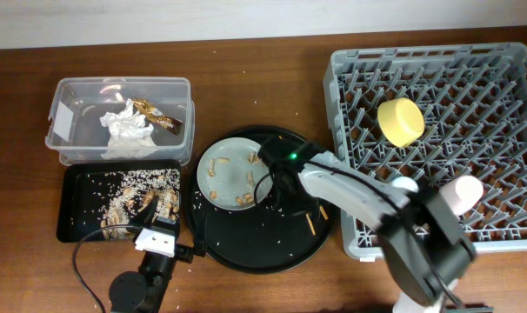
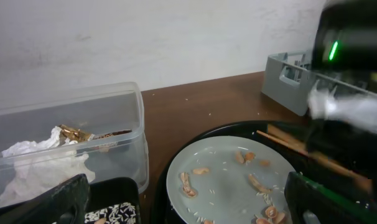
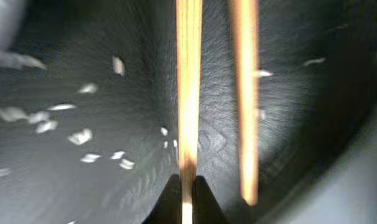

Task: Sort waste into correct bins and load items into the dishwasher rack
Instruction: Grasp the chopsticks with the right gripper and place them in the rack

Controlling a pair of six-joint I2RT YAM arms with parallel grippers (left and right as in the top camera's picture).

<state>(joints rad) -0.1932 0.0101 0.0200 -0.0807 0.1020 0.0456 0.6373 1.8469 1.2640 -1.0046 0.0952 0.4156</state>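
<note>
Right wrist view looks straight down on the chopsticks, which lie side by side on the round black tray among loose rice grains. The right end effector has its fingertips tight against the left stick near one end. The frame is blurred, but it seems clamped on that stick alone, with the other lying free beside it. Gripping near the end would leave the length clear for threading into the dishwasher rack, where the yellow bowl and pink cup already sit. The left end effector hangs spread wide and empty by the grey plate, whose food scraps are not yet tipped into the shallow black tray.
</note>
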